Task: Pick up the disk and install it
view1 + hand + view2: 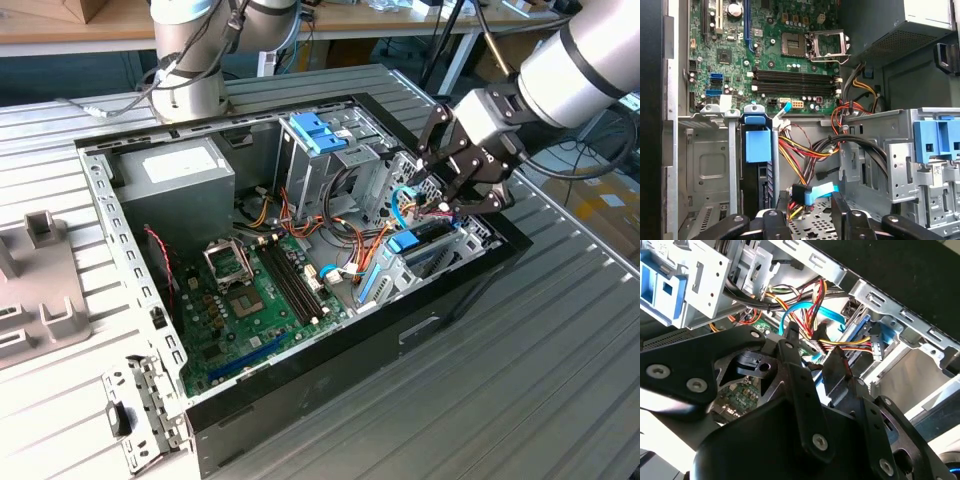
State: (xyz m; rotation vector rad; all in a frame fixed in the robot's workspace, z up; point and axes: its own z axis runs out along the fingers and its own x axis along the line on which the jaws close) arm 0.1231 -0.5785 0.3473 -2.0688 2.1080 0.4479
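Flat dark hard drive with blue rails [758,150]: seated upright in its bay, just beyond gripper [807,215]; fingers parted, empty.

A ribbed metal table [560,340] carries an open computer case [330,390] and a grey fixture [35,290].

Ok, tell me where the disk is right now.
The disk sits in the bay at the case's front corner, on the exterior view's right, just below the hand, beside the tall metal cage.
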